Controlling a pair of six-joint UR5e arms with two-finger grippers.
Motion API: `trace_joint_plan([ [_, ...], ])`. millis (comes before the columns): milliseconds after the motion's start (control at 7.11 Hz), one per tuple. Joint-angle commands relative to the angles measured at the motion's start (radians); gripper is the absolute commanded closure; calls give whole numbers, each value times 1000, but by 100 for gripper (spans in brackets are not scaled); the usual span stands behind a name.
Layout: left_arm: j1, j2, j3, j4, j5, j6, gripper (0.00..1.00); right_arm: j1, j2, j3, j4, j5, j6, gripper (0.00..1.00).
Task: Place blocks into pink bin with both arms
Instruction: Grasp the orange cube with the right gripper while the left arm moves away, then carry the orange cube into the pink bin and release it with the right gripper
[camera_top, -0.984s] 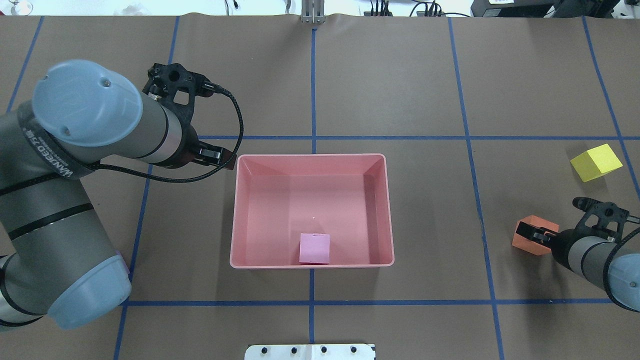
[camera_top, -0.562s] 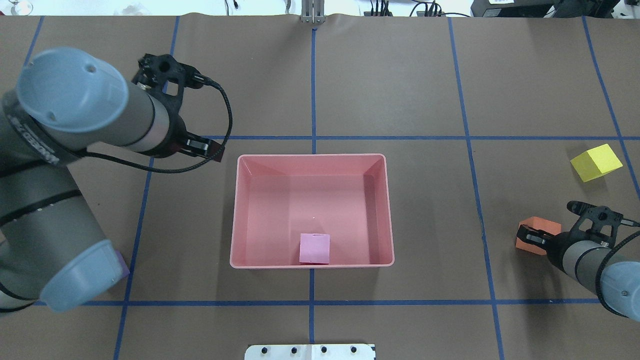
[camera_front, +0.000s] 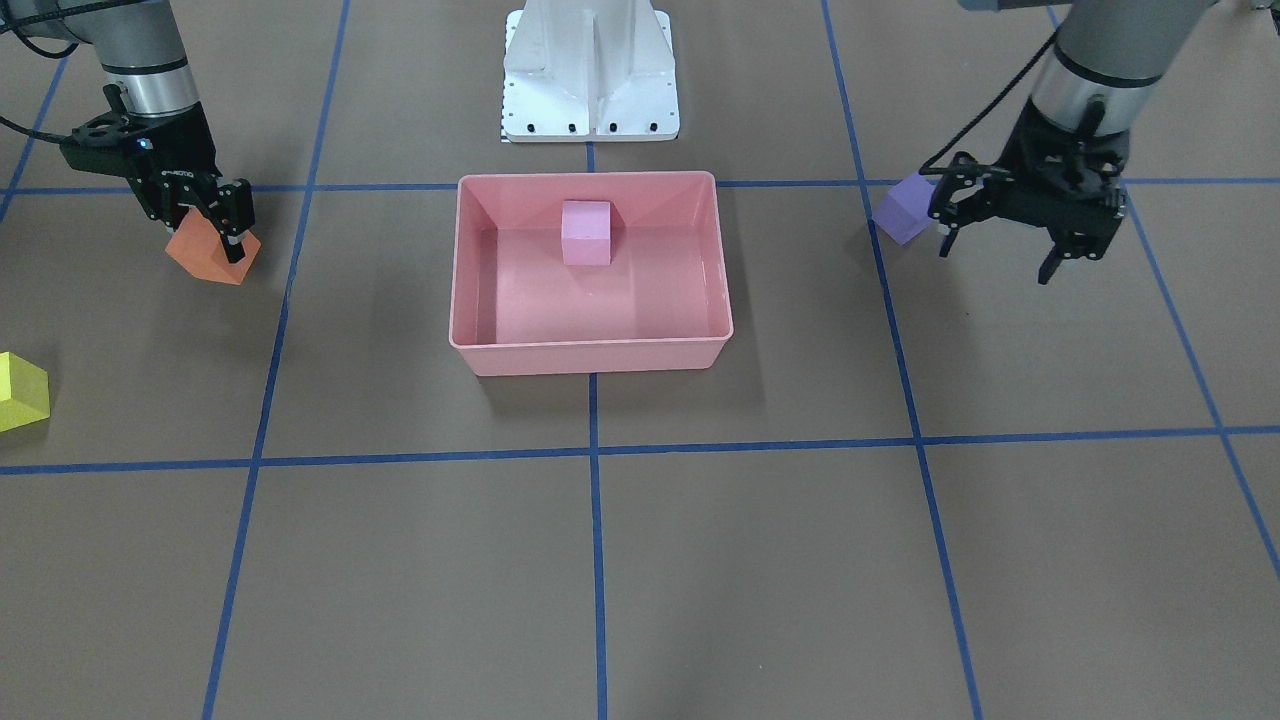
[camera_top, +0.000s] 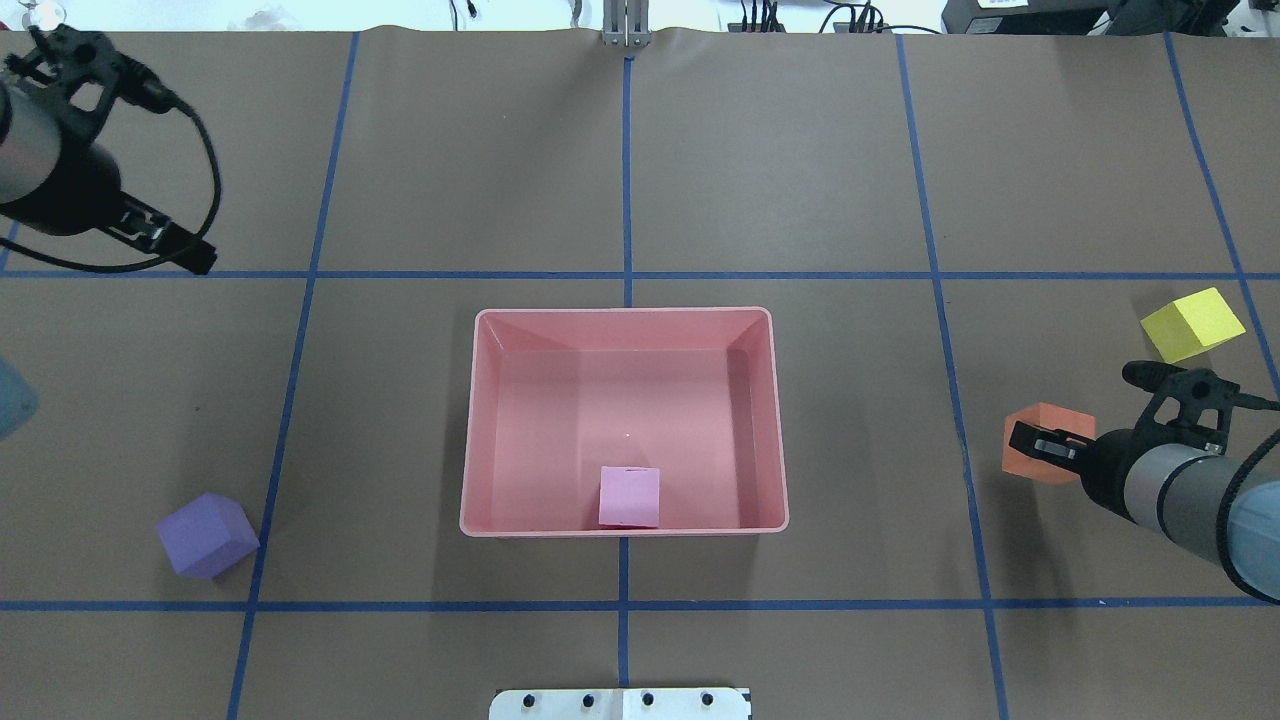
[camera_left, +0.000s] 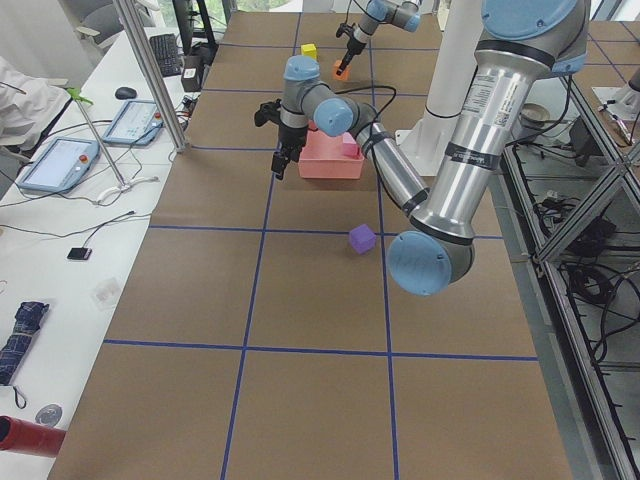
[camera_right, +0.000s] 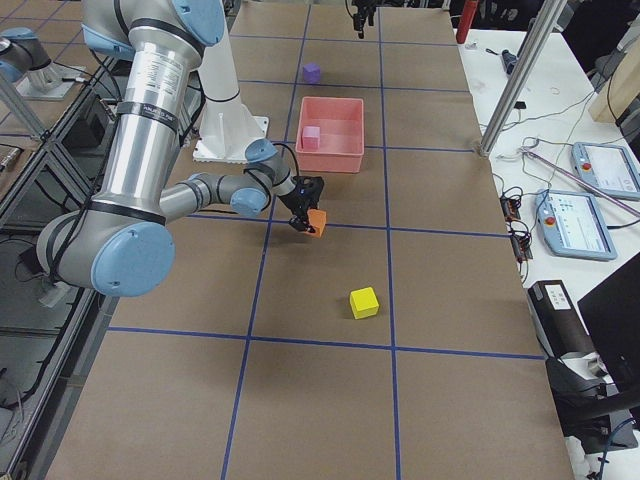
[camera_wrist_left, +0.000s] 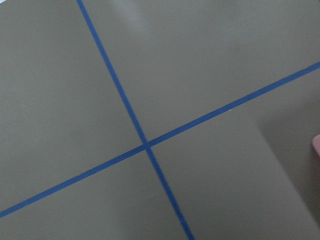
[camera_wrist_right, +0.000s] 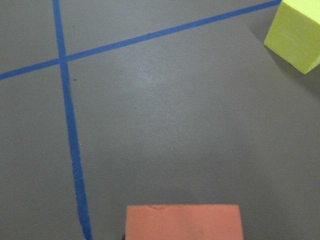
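The pink bin (camera_top: 620, 312) (camera_front: 590, 345) sits mid-table with the light pink block (camera_top: 629, 496) (camera_front: 585, 232) inside, against its robot-side wall. My right gripper (camera_top: 1040, 447) (camera_front: 215, 228) is shut on the orange block (camera_top: 1045, 455) (camera_front: 212, 252) (camera_wrist_right: 184, 222) and holds it tilted just above the table, right of the bin. The yellow block (camera_top: 1192, 324) (camera_wrist_right: 295, 35) lies beyond it. My left gripper (camera_top: 185, 255) (camera_front: 1000, 250) is open and empty, raised far left of the bin. The purple block (camera_top: 207, 535) (camera_front: 903, 210) lies on the table at the near left, apart from that gripper.
The white robot base (camera_front: 590, 70) (camera_top: 620, 703) stands at the near table edge behind the bin. Blue tape lines grid the brown table. The side views show a metal post (camera_left: 150, 75) and operator desks with tablets (camera_right: 600, 200) beyond the far edge.
My left arm has swung away from the bin to the far left, uncovering the purple block. My right gripper has moved slightly toward the bin with the orange block in it.
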Motion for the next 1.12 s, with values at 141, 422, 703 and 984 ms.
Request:
trace_joint_plan([
  [141, -19, 408, 22, -525, -6, 16, 0, 82, 312, 25, -316, 87, -48, 100],
  [422, -2, 470, 25, -645, -7, -174, 0, 79, 604, 26, -661, 89, -48, 100],
  [703, 47, 463, 26, -674, -35, -229, 0, 52, 787, -18, -789, 89, -47, 100],
  [984, 162, 460, 28, -779, -33, -292, 0, 20, 948, -141, -791, 87, -45, 77],
])
